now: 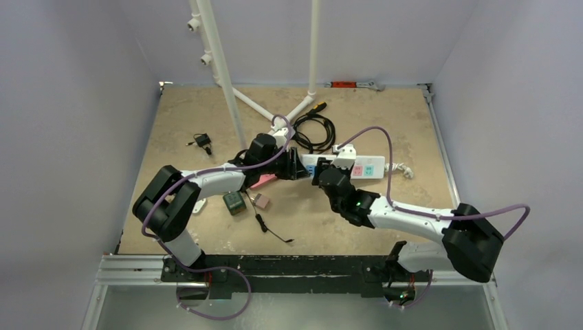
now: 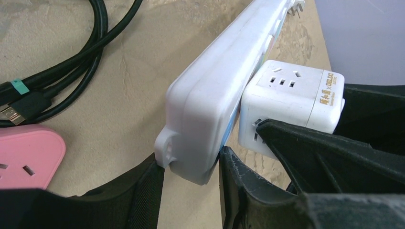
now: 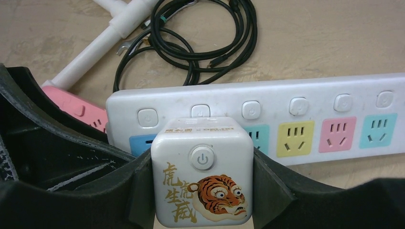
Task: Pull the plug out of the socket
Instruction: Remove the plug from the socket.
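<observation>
The socket is a long white power strip (image 1: 370,167) with coloured outlets (image 3: 296,138), held up over mid-table. My left gripper (image 2: 191,177) is shut on its near end (image 2: 210,109), one finger (image 2: 148,191) on its back and the other on its face. The plug is a white cube with a tiger picture and a power button (image 3: 202,174). It sits against the strip's face at the blue outlet end (image 2: 291,93). My right gripper (image 3: 202,183) is shut on the cube's two sides. In the top view both grippers meet at the strip's left end (image 1: 311,169), hiding the cube.
A pink socket block (image 1: 265,181) lies beside the left gripper. A coil of black cable (image 1: 313,127) and the white frame post with its foot (image 1: 237,103) lie behind the strip. A green block (image 1: 234,202), a small adapter (image 1: 262,201) and a thin black lead (image 1: 271,230) lie nearer.
</observation>
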Tool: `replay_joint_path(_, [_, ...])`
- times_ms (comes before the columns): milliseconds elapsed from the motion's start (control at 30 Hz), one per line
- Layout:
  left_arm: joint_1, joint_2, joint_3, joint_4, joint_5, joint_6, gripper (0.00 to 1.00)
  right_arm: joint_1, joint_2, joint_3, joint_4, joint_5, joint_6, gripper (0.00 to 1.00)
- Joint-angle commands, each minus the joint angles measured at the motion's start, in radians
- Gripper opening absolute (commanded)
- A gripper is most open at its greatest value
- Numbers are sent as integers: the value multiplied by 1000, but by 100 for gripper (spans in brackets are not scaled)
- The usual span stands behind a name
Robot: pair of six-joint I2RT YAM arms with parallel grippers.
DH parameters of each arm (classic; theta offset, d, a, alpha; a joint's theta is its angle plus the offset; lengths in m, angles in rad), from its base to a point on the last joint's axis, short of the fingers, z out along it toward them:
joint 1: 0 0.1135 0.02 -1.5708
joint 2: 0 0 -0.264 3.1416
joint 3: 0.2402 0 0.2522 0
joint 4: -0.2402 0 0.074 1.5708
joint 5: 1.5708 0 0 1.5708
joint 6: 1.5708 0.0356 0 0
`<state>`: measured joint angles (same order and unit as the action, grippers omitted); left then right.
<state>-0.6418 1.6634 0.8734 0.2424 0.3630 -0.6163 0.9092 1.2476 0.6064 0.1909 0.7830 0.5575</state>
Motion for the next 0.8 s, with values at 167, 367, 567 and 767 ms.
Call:
replay_joint_path(167, [2, 16, -16, -109, -49, 73, 0, 91, 81, 137, -18, 383, 19, 0])
replay_joint_path(367, [3, 19, -14, -117, -54, 72, 0, 89, 55, 117, 8, 320, 30, 0])
replay_joint_path(567, [2, 18, -14, -122, -64, 73, 0, -82, -43, 30, 102, 17, 27, 0])
replay_joint_path(767, [2, 19, -13, -124, -67, 74, 0, -228, -108, -24, 159, -198, 38, 0])
